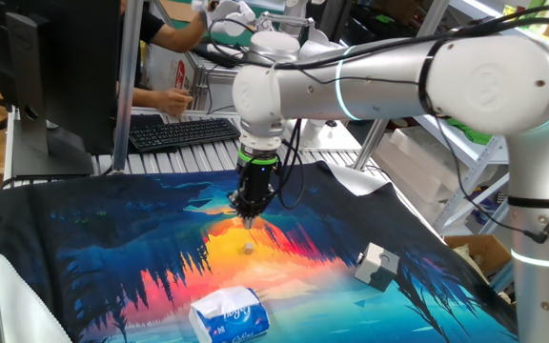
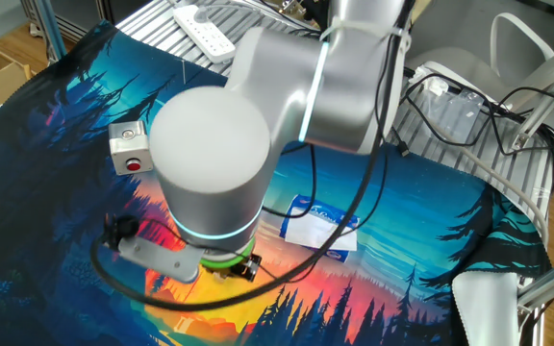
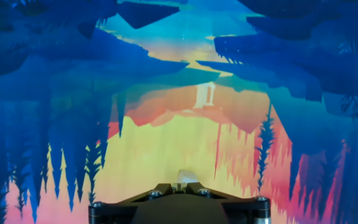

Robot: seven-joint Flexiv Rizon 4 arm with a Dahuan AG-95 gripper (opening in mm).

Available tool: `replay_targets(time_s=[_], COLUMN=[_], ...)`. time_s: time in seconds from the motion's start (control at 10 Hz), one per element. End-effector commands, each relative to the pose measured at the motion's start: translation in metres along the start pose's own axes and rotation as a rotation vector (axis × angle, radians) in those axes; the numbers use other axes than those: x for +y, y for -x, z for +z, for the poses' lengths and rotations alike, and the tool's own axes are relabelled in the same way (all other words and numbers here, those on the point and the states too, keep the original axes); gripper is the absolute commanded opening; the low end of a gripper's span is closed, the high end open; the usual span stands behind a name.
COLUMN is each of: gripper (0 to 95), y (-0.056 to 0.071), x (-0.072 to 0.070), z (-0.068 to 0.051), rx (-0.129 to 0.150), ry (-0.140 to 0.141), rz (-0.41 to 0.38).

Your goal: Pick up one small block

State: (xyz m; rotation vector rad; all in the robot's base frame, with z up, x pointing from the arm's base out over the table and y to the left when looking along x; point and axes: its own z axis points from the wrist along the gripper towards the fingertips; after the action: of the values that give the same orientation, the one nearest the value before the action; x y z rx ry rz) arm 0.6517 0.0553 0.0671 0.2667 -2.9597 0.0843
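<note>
The small block (image 1: 248, 247) is a tiny pale cube lying on the orange part of the printed mat (image 1: 112, 238). My gripper (image 1: 249, 225) hangs straight above it with a small gap, its fingers drawn together and holding nothing. In the hand view the block (image 3: 182, 177) shows just beyond the dark fingertips (image 3: 166, 186), which meet at the bottom centre. In the other fixed view the arm's big joint hides the block; the green wrist ring (image 2: 224, 259) and part of the black gripper show.
A larger grey-and-white cube (image 1: 375, 265) with a red button (image 2: 128, 149) sits on the mat to the right. A white-and-blue tissue pack (image 1: 229, 314) lies near the front edge, also seen in the other fixed view (image 2: 320, 226). A keyboard (image 1: 184, 131) and a person are behind the mat.
</note>
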Motion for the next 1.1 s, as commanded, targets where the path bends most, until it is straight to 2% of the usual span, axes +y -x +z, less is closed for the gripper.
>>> replay_targets(time_s=[0.1, 0.4, 0.9, 1.1], gripper=[0.0, 0.0, 0.0, 0.0], y=[0.004, 0.005, -0.016, -0.019], x=[-0.003, -0.011, -0.012, -0.012], z=[0.005, 0.016, 0.029, 0.031], rx=[0.001, -0.004, -0.028, -0.026], ry=[-0.006, -0.003, -0.004, 0.0], rz=[-0.013, -0.029, -0.042, -0.031])
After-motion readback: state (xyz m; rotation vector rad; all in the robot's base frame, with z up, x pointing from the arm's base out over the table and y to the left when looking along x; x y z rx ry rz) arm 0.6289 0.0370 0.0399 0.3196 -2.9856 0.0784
